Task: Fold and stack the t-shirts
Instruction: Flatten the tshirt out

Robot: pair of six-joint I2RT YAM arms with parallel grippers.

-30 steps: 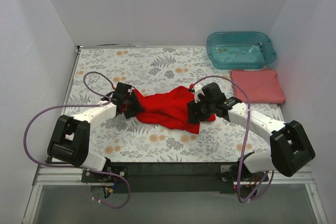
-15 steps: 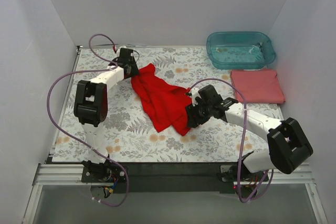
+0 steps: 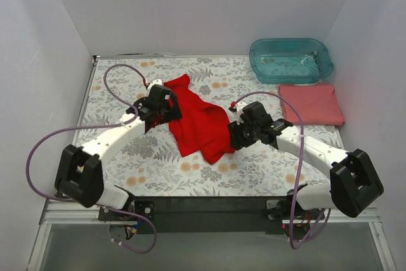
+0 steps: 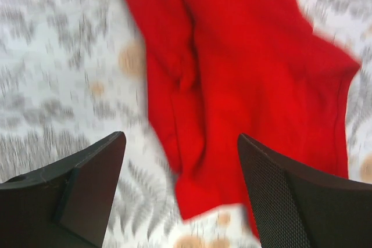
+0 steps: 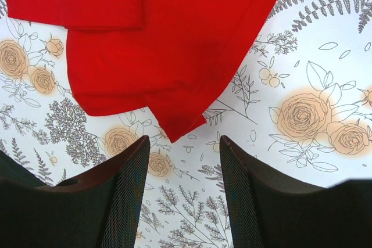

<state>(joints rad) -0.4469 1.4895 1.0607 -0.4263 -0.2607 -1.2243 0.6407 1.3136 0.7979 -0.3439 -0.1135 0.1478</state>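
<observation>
The bright red t-shirt (image 3: 198, 120) lies crumpled and stretched diagonally across the middle of the floral table; it also shows in the left wrist view (image 4: 244, 74) and in the right wrist view (image 5: 168, 33). The salmon-pink t-shirt (image 3: 311, 103) lies folded flat at the right. My left gripper (image 3: 166, 107) is open and empty over the shirt's left edge, its jaws wide apart in the blurred left wrist view (image 4: 181, 172). My right gripper (image 3: 236, 136) is open and empty just off the shirt's right corner; it also shows in the right wrist view (image 5: 183, 166).
A translucent teal tub (image 3: 290, 59) stands at the back right, just behind the pink shirt. White walls close in the table on three sides. Purple cables loop off both arms.
My left arm has swung back from the far left corner toward the shirt's left edge, and the red shirt now lies free of both grippers. My right gripper has backed off slightly.
</observation>
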